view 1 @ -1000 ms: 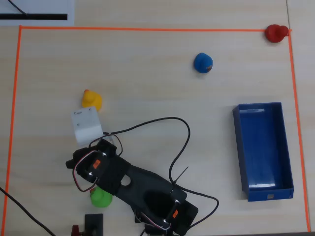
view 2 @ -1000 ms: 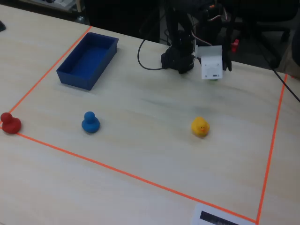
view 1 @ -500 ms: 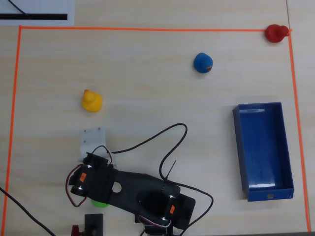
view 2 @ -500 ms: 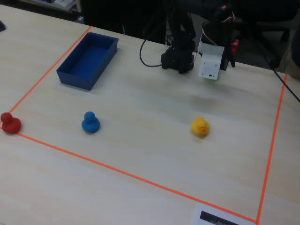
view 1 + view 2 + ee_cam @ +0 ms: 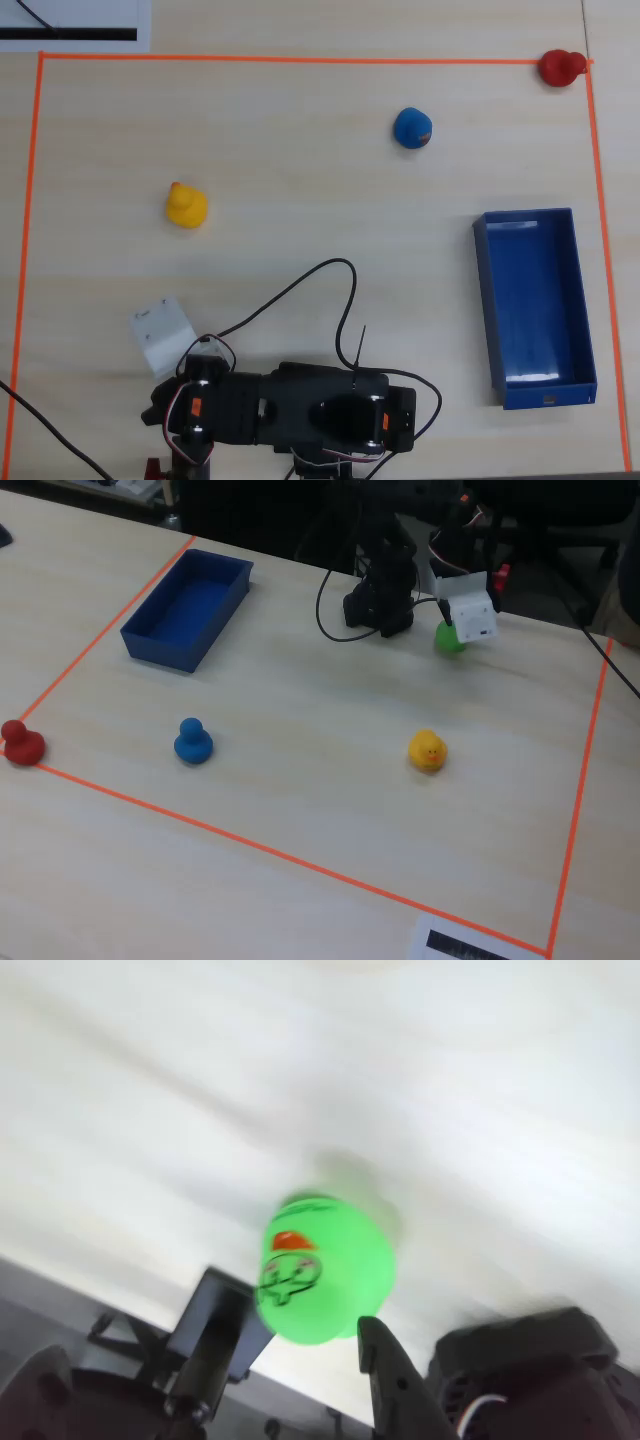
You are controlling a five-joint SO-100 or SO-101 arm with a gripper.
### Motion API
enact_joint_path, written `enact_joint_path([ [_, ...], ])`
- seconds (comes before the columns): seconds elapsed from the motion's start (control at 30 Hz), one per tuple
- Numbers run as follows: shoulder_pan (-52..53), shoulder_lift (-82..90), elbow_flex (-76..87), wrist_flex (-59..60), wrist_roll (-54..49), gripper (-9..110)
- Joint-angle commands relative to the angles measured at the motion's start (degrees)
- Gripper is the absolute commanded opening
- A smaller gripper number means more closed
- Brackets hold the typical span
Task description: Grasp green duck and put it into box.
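- In the wrist view the green duck [image 5: 325, 1270] sits between the 2 fingers of the gripper [image 5: 310, 1345], with a dark finger [image 5: 215, 1335] on its left and another on its right, both pressed against its body, so the gripper is clamped on the duck.
- That view is blurred, yet the duck's orange beak and dark printed face show, turned toward the camera; pale table lies behind it.
- In the fixed view the duck [image 5: 447, 637] peeks out from behind the arm's white wrist block [image 5: 472, 615], close to the arm's black base [image 5: 383, 590]; I cannot tell whether it touches the table.
- In the overhead view the duck is hidden under the white block [image 5: 163, 335], at the arm's left end.
- The box [image 5: 535, 305] lies empty at the right side of the overhead view, well apart from the gripper.
- The yellow duck [image 5: 186, 205], the blue duck [image 5: 412, 128] and a red duck [image 5: 560, 68] stand apart on the table [image 5: 300, 120], the red duck at a corner of the orange tape border [image 5: 300, 58].
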Motion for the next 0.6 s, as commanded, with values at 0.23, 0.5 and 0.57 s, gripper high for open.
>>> enact_joint_path([
  [0.23,-0.88,-4.04,3.43,-6.42,2.20,39],
  [0.5,4.31,-8.35,5.54,-10.37,0.62,38],
  [0.57,4.57,-8.35,6.24,-10.55,0.53,38],
])
